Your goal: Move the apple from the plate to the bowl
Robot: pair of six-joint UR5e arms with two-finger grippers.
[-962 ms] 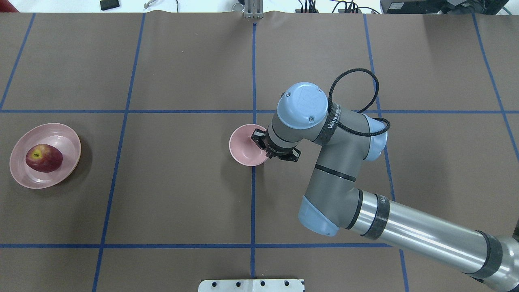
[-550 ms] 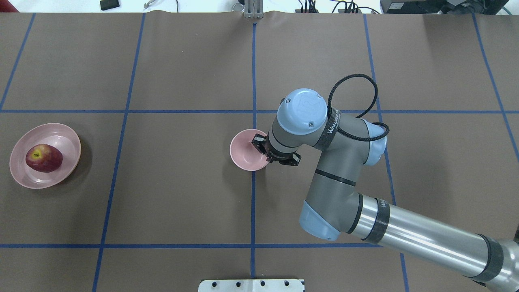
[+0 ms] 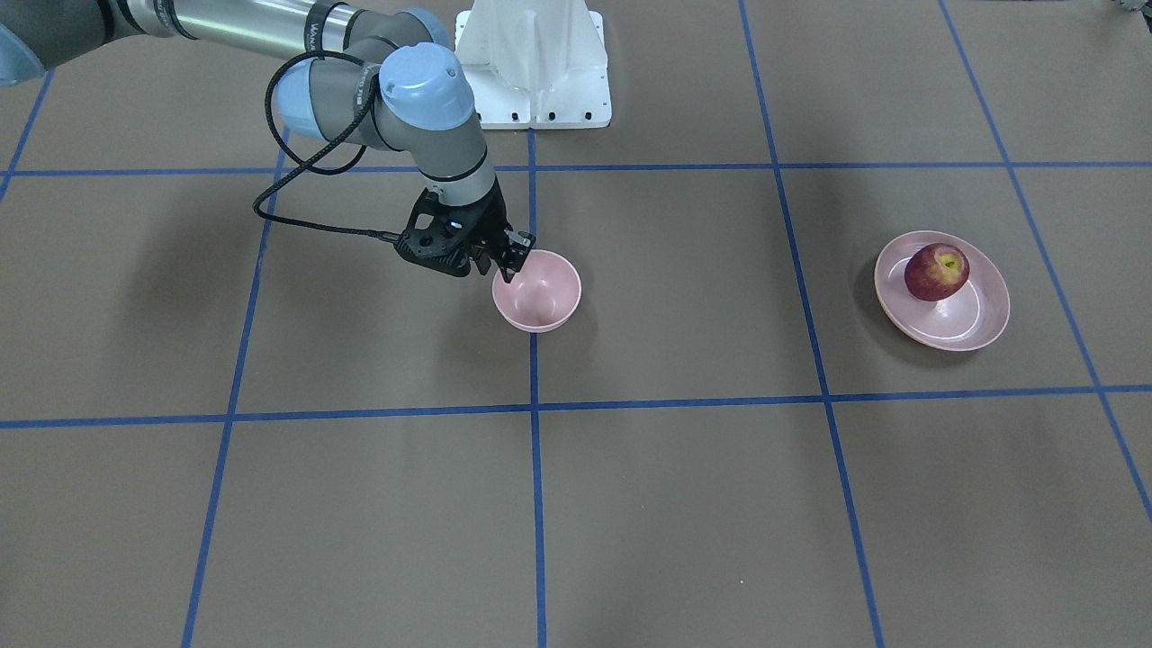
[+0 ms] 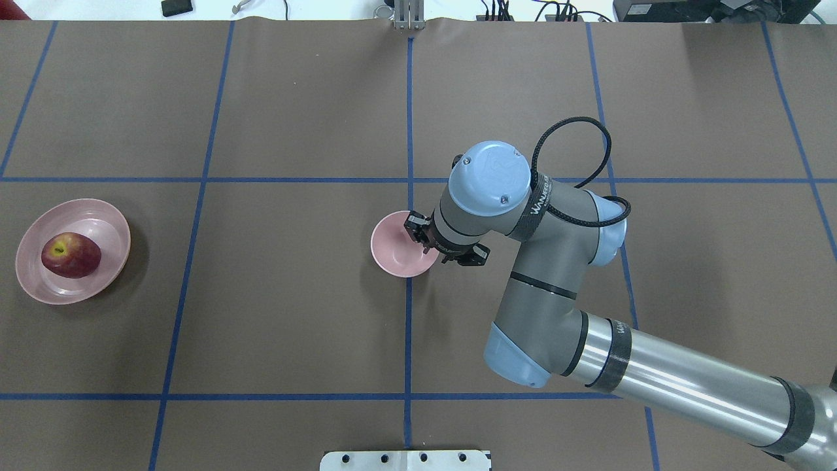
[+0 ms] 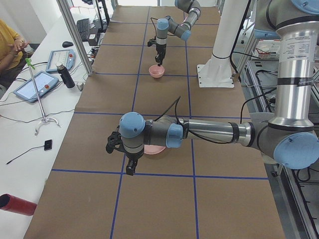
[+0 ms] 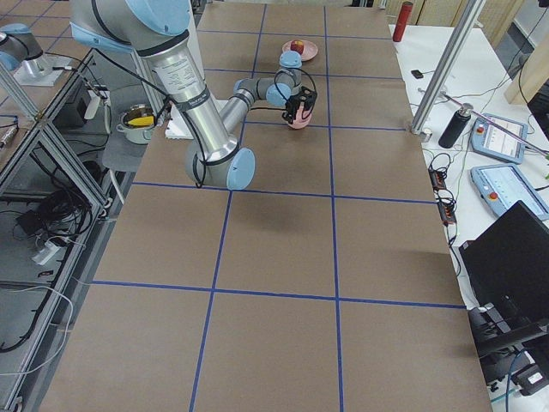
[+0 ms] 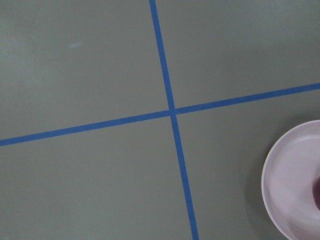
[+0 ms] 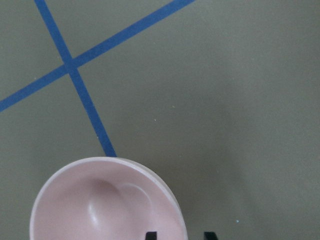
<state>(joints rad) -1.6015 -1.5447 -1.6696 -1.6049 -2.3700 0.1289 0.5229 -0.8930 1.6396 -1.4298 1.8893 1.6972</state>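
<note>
The dark-red apple (image 4: 70,255) lies on the pale-pink plate (image 4: 112,241) at the table's left end; both show in the front view, apple (image 3: 936,272) and plate (image 3: 979,317). The small pink bowl (image 4: 397,247) stands empty on the table's centre line. My right gripper (image 4: 420,234) is at the bowl's right rim. In the right wrist view its fingertips (image 8: 150,235) stand apart, one inside and one outside the rim, so it is open. My left gripper (image 5: 128,167) hangs beside the plate, beyond the overhead view's left edge; I cannot tell whether it is open.
Blue tape lines divide the brown table cover into squares. The white robot base plate (image 3: 531,63) is at the robot's side of the table. A side bench with tablets and a seated operator (image 5: 12,50) runs along the far side.
The bowl and my right gripper shifted a little toward the robot's side, then the bowl stayed put. The apple and plate have not moved.
</note>
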